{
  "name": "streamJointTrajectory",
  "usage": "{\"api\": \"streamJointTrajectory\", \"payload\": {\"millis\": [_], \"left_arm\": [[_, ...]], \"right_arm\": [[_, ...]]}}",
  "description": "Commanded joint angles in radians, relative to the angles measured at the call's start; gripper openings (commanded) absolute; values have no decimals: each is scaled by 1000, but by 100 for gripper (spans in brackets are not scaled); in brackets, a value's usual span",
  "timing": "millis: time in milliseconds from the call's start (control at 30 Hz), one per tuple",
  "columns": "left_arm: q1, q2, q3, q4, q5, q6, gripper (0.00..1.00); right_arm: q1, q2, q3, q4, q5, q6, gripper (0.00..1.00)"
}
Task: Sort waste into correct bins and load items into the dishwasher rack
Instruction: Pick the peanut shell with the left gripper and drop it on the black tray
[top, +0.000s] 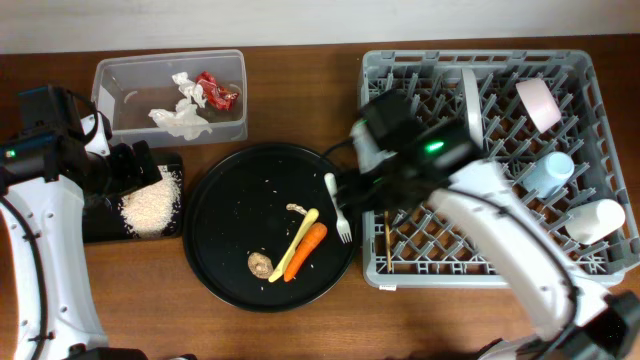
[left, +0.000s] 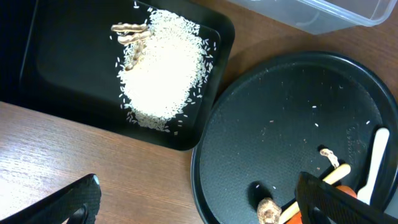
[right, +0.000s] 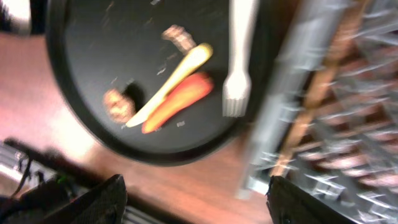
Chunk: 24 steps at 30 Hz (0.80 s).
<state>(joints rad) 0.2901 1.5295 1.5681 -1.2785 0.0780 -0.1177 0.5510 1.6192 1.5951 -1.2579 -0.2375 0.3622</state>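
The rack (top: 480, 58) is standing just beside the round tray (top: 225, 215), keeping loading short. The right gripper (right: 198, 193), fingers spread and empty, is moving fast past the fork (top: 338, 207) on that tray, high above it. The left gripper (left: 205, 202), spread too, is hanging near the grains (left: 165, 68).

On the round tray (top: 225, 215) lie a carrot (top: 306, 251), yellow utensil (top: 295, 243), brown lump (top: 260, 264) and fork (top: 337, 208). The clear tub (top: 130, 85) holds a red wrapper (top: 217, 91) and tissue (top: 181, 116); grains (top: 150, 206) sit in the black tray (top: 100, 227).

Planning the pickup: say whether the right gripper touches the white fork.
Apart. Right wrist view: the right gripper is open, well short of the white fork.
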Motion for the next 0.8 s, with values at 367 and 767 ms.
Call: {"api": "streamJointTrajectory", "payload": {"millis": [367, 767], "left_arm": [[-135, -9, -24, -9, 12, -9, 99], [-602, -4, -680, 307, 140, -322, 99]], "right_arm": [[101, 69, -63, 125, 299, 369, 77], [-604, -148, -64, -116, 295, 60, 82]]}}
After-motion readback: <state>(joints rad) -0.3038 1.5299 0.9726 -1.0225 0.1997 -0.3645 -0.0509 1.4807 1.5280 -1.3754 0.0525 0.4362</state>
